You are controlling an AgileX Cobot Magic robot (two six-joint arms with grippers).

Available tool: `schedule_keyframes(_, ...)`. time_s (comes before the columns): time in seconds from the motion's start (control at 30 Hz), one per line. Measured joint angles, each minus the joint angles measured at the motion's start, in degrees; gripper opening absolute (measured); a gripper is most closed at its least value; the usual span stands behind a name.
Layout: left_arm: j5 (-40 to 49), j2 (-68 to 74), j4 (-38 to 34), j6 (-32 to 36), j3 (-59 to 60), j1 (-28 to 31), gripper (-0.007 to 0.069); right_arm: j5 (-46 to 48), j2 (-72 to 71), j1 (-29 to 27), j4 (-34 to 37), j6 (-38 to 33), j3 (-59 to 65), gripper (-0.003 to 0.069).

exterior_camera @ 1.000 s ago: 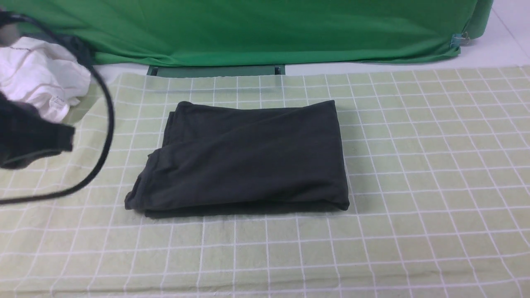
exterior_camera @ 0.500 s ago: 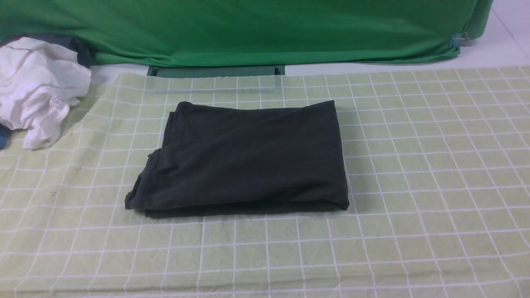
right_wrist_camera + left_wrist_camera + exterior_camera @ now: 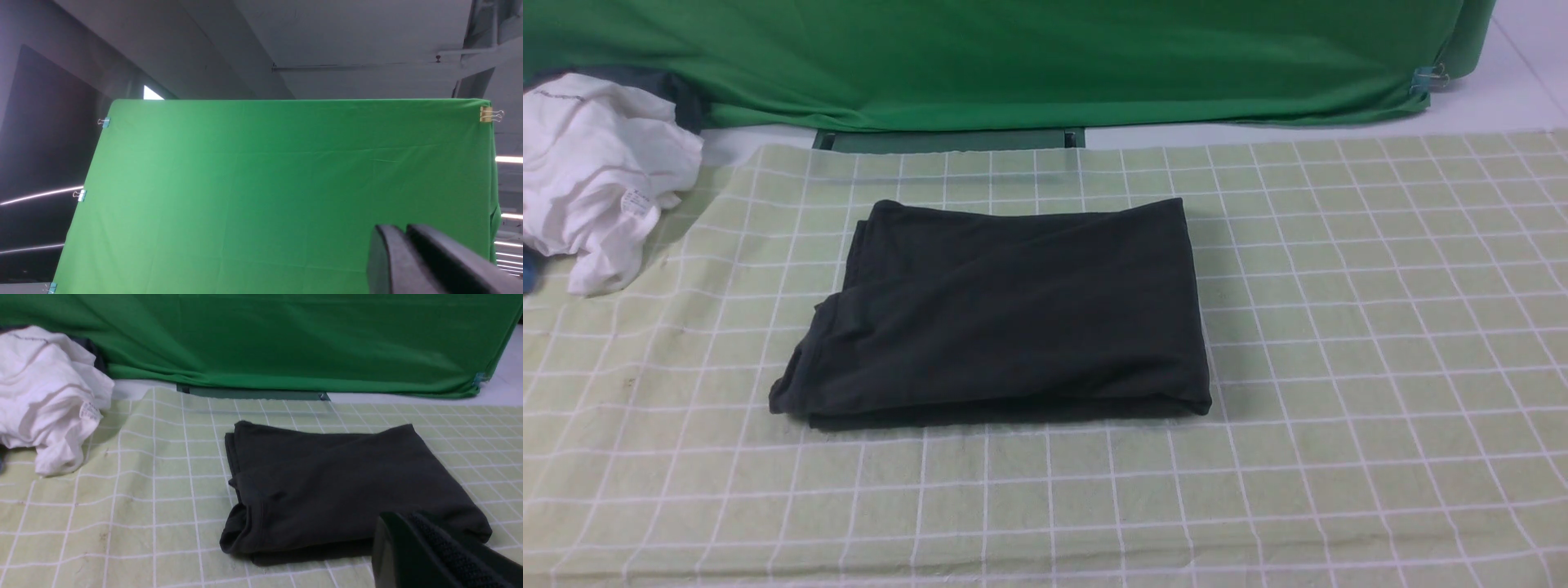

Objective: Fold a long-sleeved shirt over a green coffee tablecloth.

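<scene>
I see the long-sleeved shirt (image 3: pixel 1001 310) folded into a compact rectangle mid-way across the green coffee tablecloth (image 3: pixel 1339 327). I judge folding done; best to keep both arms clear. Left gripper (image 3: pixel 412 555) pressed together, empty. Right gripper (image 3: pixel 402 255) raised toward the backdrop, jaws near-touching, holding nothing. A second ago the left arm crossed the front view; now gone.

surface: we see the green coffee tablecloth (image 3: pixel 1339 327) spread wide | on it: the long-sleeved shirt (image 3: pixel 1005 310), folded, near the middle | far-left edge: a crumpled white garment (image 3: pixel 596 171)
</scene>
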Motion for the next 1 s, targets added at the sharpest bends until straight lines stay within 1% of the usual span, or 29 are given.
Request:
schedule_keyframes(0.3,-0.3,0.0,0.0,0.0,0.0,0.0,0.0012,0.0,0.0,0.0,0.0,0.0,0.0,0.0084)
schedule_keyframes(0.63,-0.3,0.0,-0.1,0.0,0.0,0.0,0.0013,0.0,0.0,0.0,0.0,0.0,0.1,0.0096)
schedule_keyframes(0.7,-0.3,0.0,0.2,0.7,0.0,0.0,0.0013,0.1,0.0,0.0,0.0,0.0,0.1,0.0101)
schedule_keyframes(0.73,-0.6,0.0,0.7,2.3,0.0,0.0,0.0013,0.1,0.0,0.0,0.0,0.0,0.1,0.0105)
schedule_keyframes(0.83,-5.1,0.0,1.3,6.0,1.3,0.0,0.0013,0.5,0.0,0.0,0.0,0.0,0.1,0.0111)
schedule_keyframes(1.0,-18.2,-0.5,3.2,7.4,9.4,0.0,0.0013,1.3,0.0,0.0,0.0,0.0,0.1,0.0123)
